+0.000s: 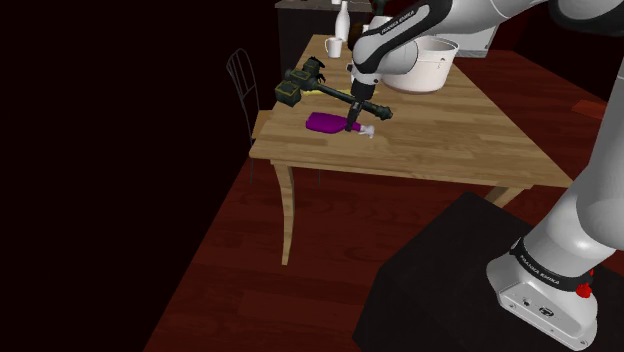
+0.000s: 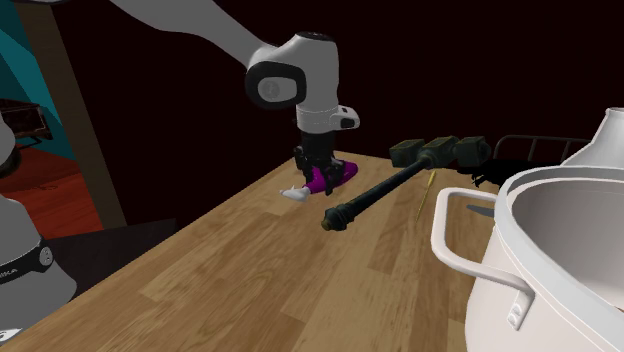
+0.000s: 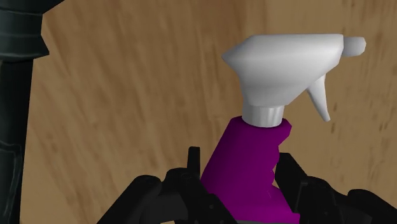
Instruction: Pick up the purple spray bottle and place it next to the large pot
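Clamped on the neck of the purple spray bottle with the black gripper, one finger pressed to each side just below the white trigger head. Seen lying flat on the wooden table, near the edge at the shoulder view's left, nozzle end toward that view's right. Flanked by a dark long-handled tool with a blocky head, stretched across the boards just beside the purple body, handle end close to the wrist. Well apart from the large white pot, standing at the far end of the tabletop in the shoulder view and looming at the second exterior view's right. Beyond the tool, near the far edge: a white mug and a tall white bottle. Drawn up at the table's side, at the shoulder view's left, a thin-framed dark chair. Underneath, a dark red plank floor; at lower right, the black stand.
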